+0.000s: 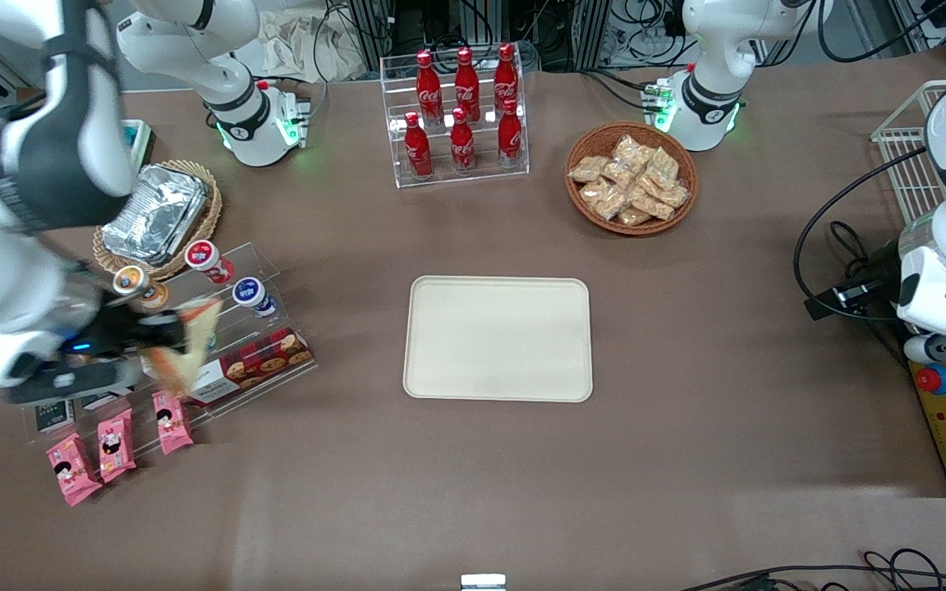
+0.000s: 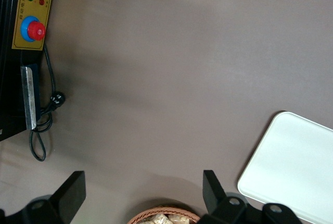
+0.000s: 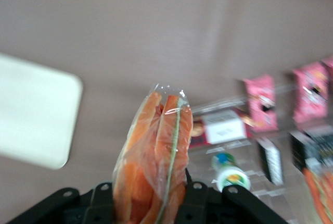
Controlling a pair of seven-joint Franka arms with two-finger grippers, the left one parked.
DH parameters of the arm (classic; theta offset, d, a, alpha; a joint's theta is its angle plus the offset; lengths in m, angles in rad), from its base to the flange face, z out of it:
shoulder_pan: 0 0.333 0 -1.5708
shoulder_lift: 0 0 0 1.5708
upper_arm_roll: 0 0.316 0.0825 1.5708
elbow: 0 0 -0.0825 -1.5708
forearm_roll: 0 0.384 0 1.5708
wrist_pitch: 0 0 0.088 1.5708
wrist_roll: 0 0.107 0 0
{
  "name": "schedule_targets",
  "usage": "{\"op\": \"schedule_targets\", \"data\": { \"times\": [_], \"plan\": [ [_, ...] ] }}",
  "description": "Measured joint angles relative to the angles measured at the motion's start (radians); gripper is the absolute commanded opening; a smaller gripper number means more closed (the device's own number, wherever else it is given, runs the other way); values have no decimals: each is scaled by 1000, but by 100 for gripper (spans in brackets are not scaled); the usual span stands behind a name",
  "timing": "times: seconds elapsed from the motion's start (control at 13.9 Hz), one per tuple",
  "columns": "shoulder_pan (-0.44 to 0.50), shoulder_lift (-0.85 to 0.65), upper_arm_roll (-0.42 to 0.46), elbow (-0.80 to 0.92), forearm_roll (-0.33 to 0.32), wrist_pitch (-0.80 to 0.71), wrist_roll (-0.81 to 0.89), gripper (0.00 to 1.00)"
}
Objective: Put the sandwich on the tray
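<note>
One gripper: the right arm's gripper hangs above the clear tiered snack shelf at the working arm's end of the table, its two fingers closed in on the sandwich from either side.
Hold: the fingers pinch the wide end of the wedge through its clear wrap; the rest of the wedge, with orange layers and a thin green line, sticks out clear of the fingertips.
Sandwich: lifted off any surface, carried over the shelf high above the red cookie box and near the small capped cups.
Tray: the tray lies bare at the table's middle, well apart from the gripper, with open table between.
Risk, slip: the wrap looks slick and loose, so the wedge could likely slide or swing out of the pinch during the carry.
Risk, snag: a low path could knock the cups or the pink snack packets off the shelf.
Risk, placement: an early release would probably drop the wedge short of the rim.
</note>
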Motion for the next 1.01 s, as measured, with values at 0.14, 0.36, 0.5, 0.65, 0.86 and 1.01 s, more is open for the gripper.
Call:
{"op": "schedule_targets", "data": {
  "times": [0.14, 0.36, 0.5, 0.65, 0.86, 1.01],
  "plan": [
    [11, 1, 88, -1, 0, 0, -46, 38],
    [12, 25, 212, -5, 0, 20, -67, 38],
    [25, 63, 280, -8, -1, 79, -74, 38],
    [70, 105, 300, -9, -5, 147, -92, 38],
    [139, 168, 304, -12, -61, 255, -152, 38],
    [190, 211, 306, -13, -132, 317, -172, 38]
  ]
}}
